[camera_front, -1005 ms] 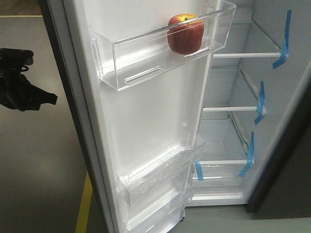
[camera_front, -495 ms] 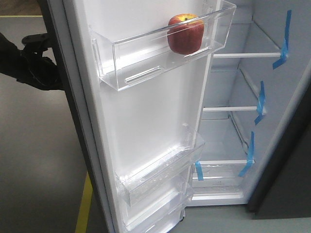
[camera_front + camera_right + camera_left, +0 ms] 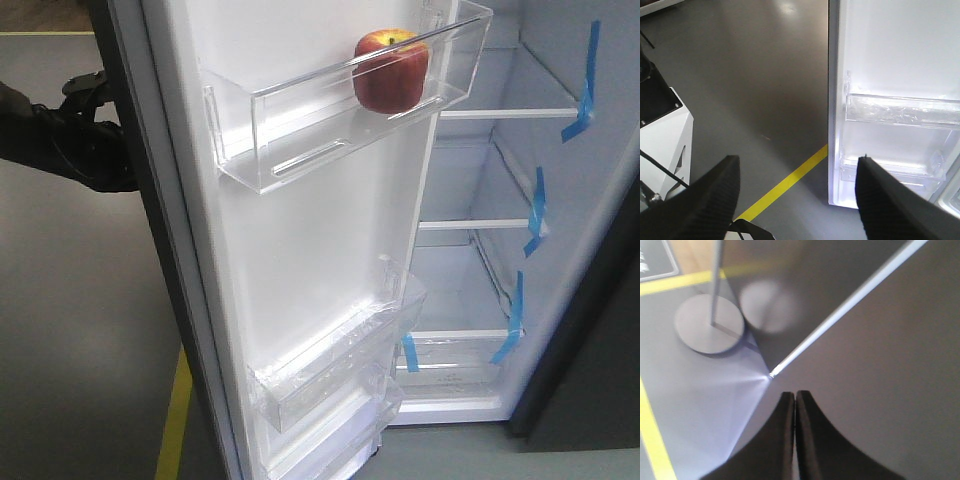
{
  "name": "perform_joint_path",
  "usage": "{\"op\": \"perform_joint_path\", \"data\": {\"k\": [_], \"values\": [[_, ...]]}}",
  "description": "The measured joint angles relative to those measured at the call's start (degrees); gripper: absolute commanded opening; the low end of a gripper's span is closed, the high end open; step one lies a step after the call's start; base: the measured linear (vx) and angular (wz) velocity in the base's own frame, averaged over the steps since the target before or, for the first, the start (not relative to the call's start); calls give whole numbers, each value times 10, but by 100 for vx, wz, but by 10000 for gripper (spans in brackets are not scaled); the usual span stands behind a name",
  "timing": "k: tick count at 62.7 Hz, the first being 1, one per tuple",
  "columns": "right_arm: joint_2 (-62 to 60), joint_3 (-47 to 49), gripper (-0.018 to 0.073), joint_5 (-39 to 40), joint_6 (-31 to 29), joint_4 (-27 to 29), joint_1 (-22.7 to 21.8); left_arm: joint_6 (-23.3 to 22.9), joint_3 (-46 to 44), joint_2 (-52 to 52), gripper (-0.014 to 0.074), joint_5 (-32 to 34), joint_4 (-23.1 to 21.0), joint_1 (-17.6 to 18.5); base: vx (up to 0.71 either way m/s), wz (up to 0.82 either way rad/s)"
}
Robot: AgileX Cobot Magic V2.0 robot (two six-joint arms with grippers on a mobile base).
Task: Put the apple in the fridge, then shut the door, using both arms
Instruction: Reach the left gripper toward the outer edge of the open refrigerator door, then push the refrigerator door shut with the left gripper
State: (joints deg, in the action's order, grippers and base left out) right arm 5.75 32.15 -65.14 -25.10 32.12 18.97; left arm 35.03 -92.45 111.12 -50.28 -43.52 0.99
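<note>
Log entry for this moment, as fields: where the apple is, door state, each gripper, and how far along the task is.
apple: in the top clear bin of the door, at the end nearest the fridge
door: open, white inner side toward the front camera
fridge: interior exposed
left gripper: shut, holding nothing, aimed at the door's dark outer face; contact unclear
right gripper: open, holding nothing, held still away from the door
stage: apple placed, door not yet closed

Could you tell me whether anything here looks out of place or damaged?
Nothing looks spilled or broken. The small red apple sits in the clear plastic door bin; the only oddity is blue tape strips on the shelf ends.
</note>
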Motion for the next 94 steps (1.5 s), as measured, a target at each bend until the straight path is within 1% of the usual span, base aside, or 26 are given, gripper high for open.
{"op": "perform_joint_path", "data": {"k": [9, 15, 24, 37, 51, 71, 75, 82, 94], "values": [[0, 0, 472, 0, 0, 0, 0, 49, 45, -33, -6, 4, -42, 7, 0, 0], [0, 0, 472, 0, 0, 0, 0, 69, 57, -47, -6, 1, -62, 19, 0, 0], [0, 0, 472, 0, 0, 0, 0, 77, 60, -51, -6, -14, -79, 42, 0, 0], [0, 0, 472, 0, 0, 0, 0, 96, 60, -51, -6, -15, -96, 83, 0, 0], [0, 0, 472, 0, 0, 0, 0, 117, 60, -51, -6, -12, -125, 134, 0, 0], [0, 0, 472, 0, 0, 0, 0, 134, 60, -51, -6, -4, -167, 206, 0, 0], [0, 0, 472, 0, 0, 0, 0, 137, 60, -51, -6, 2, -173, 220, 0, 0], [0, 0, 472, 0, 0, 0, 0, 139, 60, -52, -6, 25, -172, 247, 0, 0], [0, 0, 472, 0, 0, 0, 0, 145, 60, -52, -6, 76, -175, 300, 0, 0]]}}
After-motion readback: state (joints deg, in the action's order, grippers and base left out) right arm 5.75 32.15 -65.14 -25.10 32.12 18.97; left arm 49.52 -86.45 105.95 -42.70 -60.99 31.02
